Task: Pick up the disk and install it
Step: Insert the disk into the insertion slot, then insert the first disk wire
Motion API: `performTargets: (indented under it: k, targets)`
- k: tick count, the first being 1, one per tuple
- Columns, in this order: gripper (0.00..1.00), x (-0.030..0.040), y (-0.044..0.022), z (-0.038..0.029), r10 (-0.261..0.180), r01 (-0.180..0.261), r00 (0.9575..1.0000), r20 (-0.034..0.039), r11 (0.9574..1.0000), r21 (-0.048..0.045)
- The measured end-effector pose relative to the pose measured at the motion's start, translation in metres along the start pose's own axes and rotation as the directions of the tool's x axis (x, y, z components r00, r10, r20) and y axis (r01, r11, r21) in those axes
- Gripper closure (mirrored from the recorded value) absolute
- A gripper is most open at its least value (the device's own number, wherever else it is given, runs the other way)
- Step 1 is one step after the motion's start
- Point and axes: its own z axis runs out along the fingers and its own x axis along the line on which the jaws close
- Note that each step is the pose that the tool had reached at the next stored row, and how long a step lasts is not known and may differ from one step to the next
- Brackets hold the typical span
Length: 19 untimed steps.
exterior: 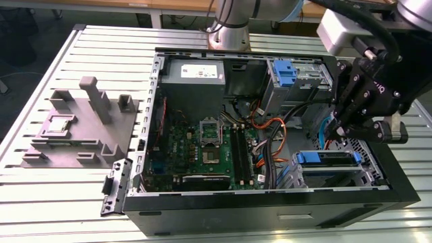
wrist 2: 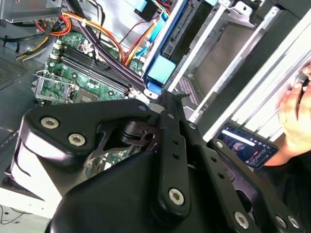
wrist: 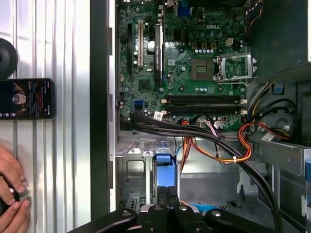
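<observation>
The disk [exterior: 329, 166], silver with blue plastic at its top, sits in the drive bay at the front corner of the open computer case [exterior: 270, 215], on the exterior view's right. My black gripper [exterior: 342, 132] hangs just above it, a little apart from it. In the first wrist view my gripper [wrist: 168, 195] has its two fingers pressed together, shut, with nothing visible between them. The disk's blue plastic end [wrist: 164, 167] lies just past their tips. In the second wrist view that blue end [wrist 2: 160, 70] is beyond the gripper's linkage.
The motherboard [exterior: 202, 147], bundled cables [exterior: 270, 147] and a grey power-supply box [exterior: 196, 73] fill the case. A blue latch piece [exterior: 285, 71] stands in the rear bay. A grey fixture [exterior: 74, 126] lies beside the case. A phone [wrist: 24, 99] and a person's hand [wrist: 9, 194] rest on the slatted table.
</observation>
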Motion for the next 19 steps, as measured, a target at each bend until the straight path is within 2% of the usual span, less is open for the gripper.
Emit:
performTargets:
  k: [11,19]
  targets:
    - [0.90,-0.0010,0.0000,0.0197,0.000,0.000,1.0000,0.0001,1.0000,0.0000]
    - [0.90,-0.0010,0.0000,0.0213,0.000,0.000,1.0000,0.0006,1.0000,0.0000]
